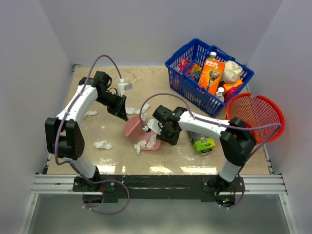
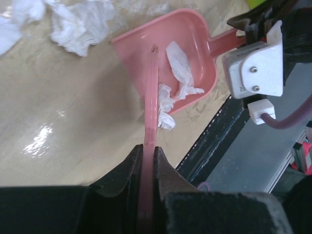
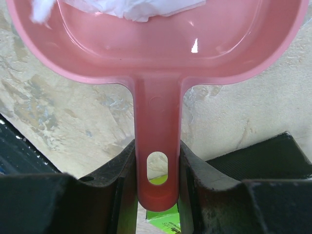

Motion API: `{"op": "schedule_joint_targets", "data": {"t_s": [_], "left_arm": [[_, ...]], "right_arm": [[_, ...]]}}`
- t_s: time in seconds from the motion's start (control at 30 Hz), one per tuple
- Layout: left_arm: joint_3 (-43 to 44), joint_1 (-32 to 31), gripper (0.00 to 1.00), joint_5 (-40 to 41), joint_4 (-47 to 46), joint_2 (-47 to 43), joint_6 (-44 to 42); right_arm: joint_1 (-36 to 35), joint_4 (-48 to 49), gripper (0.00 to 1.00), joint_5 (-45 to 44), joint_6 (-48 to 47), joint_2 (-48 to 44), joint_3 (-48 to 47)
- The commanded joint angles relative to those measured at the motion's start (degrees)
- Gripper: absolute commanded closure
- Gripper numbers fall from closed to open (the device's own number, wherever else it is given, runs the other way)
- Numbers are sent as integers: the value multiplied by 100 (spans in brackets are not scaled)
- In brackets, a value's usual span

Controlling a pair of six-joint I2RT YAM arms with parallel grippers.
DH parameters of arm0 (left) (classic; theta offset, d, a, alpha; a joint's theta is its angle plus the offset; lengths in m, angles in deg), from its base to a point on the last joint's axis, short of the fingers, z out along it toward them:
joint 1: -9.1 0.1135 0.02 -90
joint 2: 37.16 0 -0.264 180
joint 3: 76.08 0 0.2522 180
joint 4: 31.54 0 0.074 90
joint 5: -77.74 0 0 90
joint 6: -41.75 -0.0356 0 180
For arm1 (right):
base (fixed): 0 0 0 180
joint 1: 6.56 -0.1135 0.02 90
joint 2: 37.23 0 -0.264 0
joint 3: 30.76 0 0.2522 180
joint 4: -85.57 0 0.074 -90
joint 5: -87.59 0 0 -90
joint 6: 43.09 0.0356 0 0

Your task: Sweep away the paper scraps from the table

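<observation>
My right gripper (image 1: pixel 157 127) (image 3: pixel 157 146) is shut on the handle of a pink dustpan (image 1: pixel 134 129) (image 3: pixel 161 48) resting on the table (image 1: pixel 161 83). My left gripper (image 1: pixel 122 116) (image 2: pixel 148 148) is shut on a thin pink sweeping tool (image 2: pixel 152 97), seen edge-on, whose tip reaches the dustpan (image 2: pixel 190 34). White paper scraps (image 2: pixel 179 68) (image 3: pixel 131 9) lie inside the pan, and more sit at its lip (image 1: pixel 146 143) (image 2: pixel 165 107). Loose scraps lie on the table at the left (image 1: pixel 102 144) (image 1: pixel 90 113) and behind the pan (image 1: pixel 130 110) (image 2: pixel 78 24).
A blue basket (image 1: pixel 187 90) full of groceries stands at the back right. A red mesh basket (image 1: pixel 256 114) sits at the right edge. A green box (image 1: pixel 203 144) (image 3: pixel 163 220) lies under my right forearm. The black front rail (image 2: pixel 219 131) runs close to the pan.
</observation>
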Motion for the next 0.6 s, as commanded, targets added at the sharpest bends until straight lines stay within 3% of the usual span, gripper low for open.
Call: {"op": "schedule_joint_targets", "data": {"t_s": [0.0, 0.27, 0.57], "left_arm": [[433, 437, 100, 329, 50, -374, 108], [250, 500, 100, 1245, 541, -681, -911], [-471, 386, 100, 174, 867, -1690, -3063]], "right_arm": [[-36, 124, 100, -169, -35, -328, 163], [-28, 27, 100, -521, -431, -688, 594], [-19, -148, 100, -565, -695, -1242, 1147]]}}
